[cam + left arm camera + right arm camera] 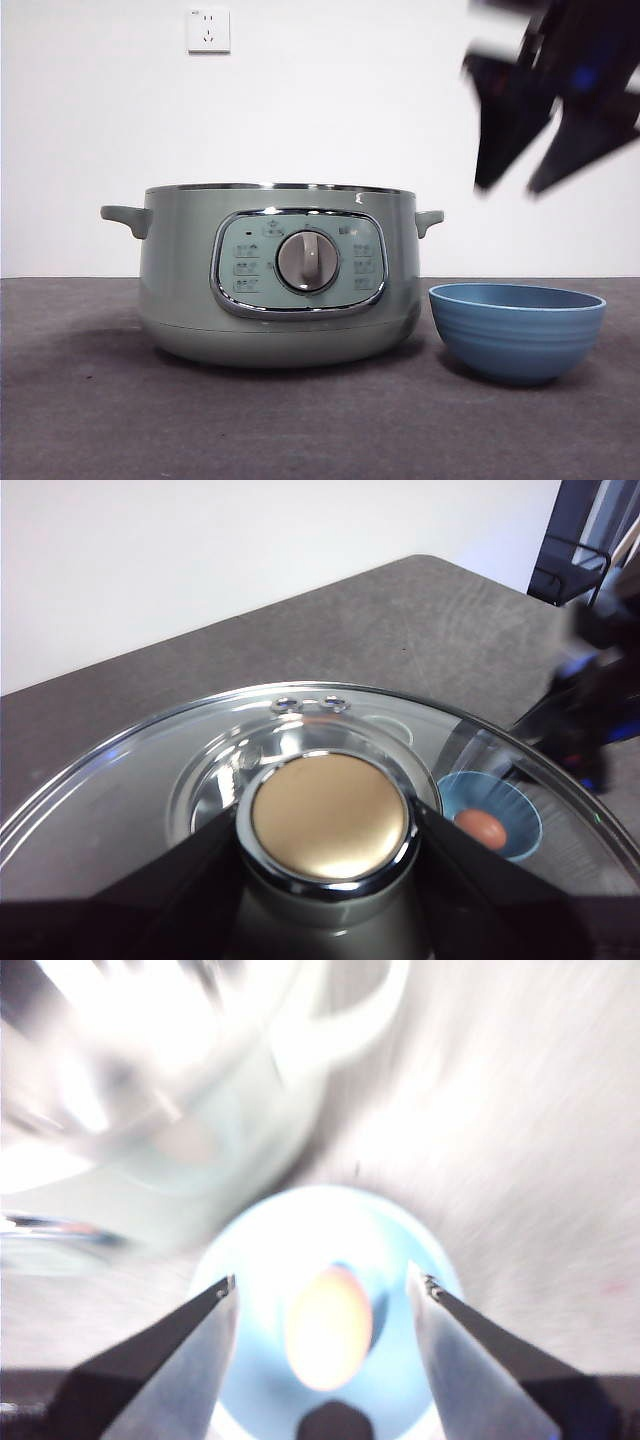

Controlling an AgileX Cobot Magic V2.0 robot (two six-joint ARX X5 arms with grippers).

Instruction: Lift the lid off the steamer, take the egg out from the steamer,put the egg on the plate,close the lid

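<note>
The pale green steamer [180,270] stands uncovered at the middle of the table. My left gripper [325,820] is shut on the knob [330,780] of the glass lid [130,800], which it holds aloft, out of the front view. The brown egg [481,828] lies in the blue plate [520,825], seen through the glass. The plate [517,340] sits right of the steamer, and its wall hides the egg in the front view. My right gripper [512,187] hangs open and blurred above the plate. The right wrist view shows the egg [330,1328] in the plate [250,1250] below the open gripper [328,1285].
A dark grey table [80,420] runs to a white wall with a socket [208,30]. A black frame [570,550] stands beyond the table's far corner in the left wrist view.
</note>
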